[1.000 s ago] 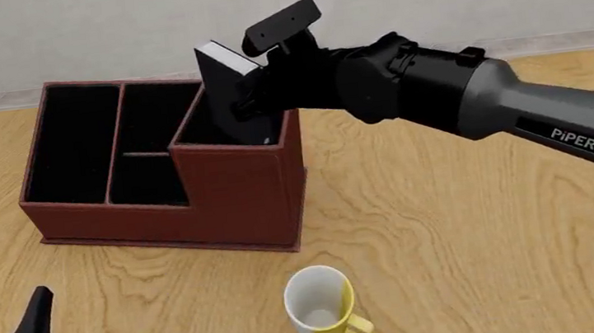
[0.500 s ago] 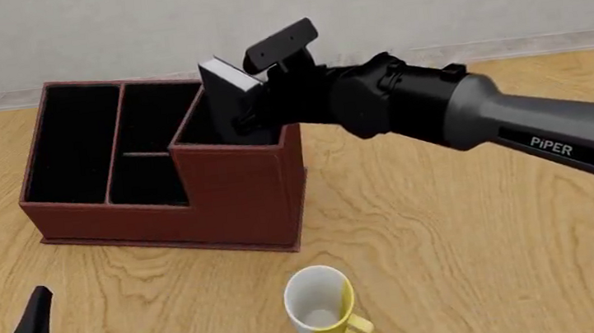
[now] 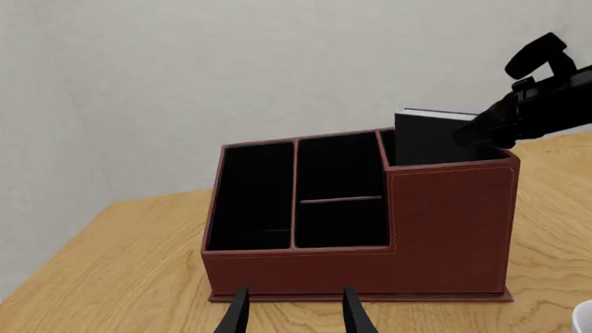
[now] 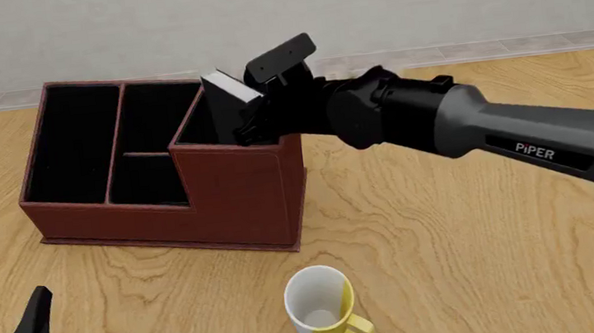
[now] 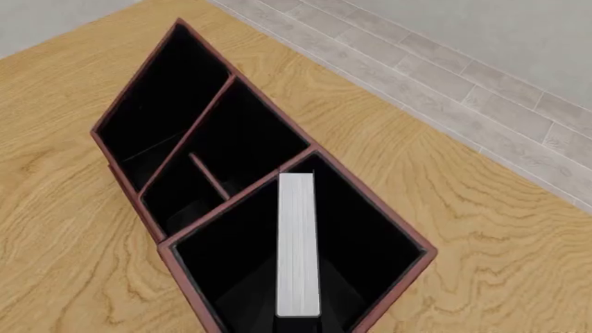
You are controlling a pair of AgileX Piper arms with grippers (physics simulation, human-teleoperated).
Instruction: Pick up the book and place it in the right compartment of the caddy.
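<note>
While gripped, book [image 4: 226,93] sits partly inside right compartment [image 4: 229,128].

We can read only one piece of lettering: the word "PiPER" in white capitals, with a small i, printed on the black, rounded forearm casing of the right arm [image 4: 539,149], seen in the front view. On the reddish-brown leather-look box caddy [image 4: 240,197], the thick black hardcover book with white page edges [image 4: 230,95] and the white-and-yellow mug [image 4: 323,306] we find no title, label, number or sign. Both wrist views likewise give us nothing we can read.
</note>
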